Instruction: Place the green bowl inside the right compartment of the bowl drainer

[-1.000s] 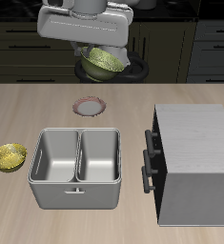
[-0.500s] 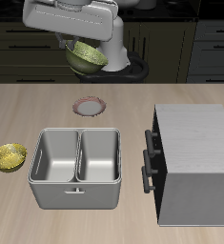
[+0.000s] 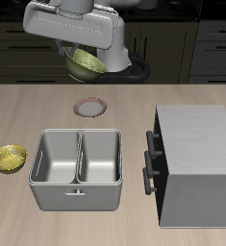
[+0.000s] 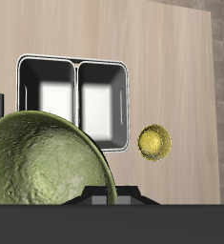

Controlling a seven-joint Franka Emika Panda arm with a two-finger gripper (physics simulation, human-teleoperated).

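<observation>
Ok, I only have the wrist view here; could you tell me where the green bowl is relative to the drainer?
Observer: The green bowl hangs high above the table, seemingly behind the drainer, not yet over a well.
Operator: Is anything on the table behind the drainer?
Observer: A small pink-rimmed plate lies there, apart from the drainer.
Operator: Anything else nearby?
Observer: A big grey box with black handles stands close beside the drainer.

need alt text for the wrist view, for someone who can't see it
A wide olive-green bowl with a mottled, shiny surface fills the foreground, carried high above a light wooden table. Below it sits a grey metal bowl drainer with two square wells, both empty, and a smaller yellow-green bowl rests on the table beside the drainer.
</observation>
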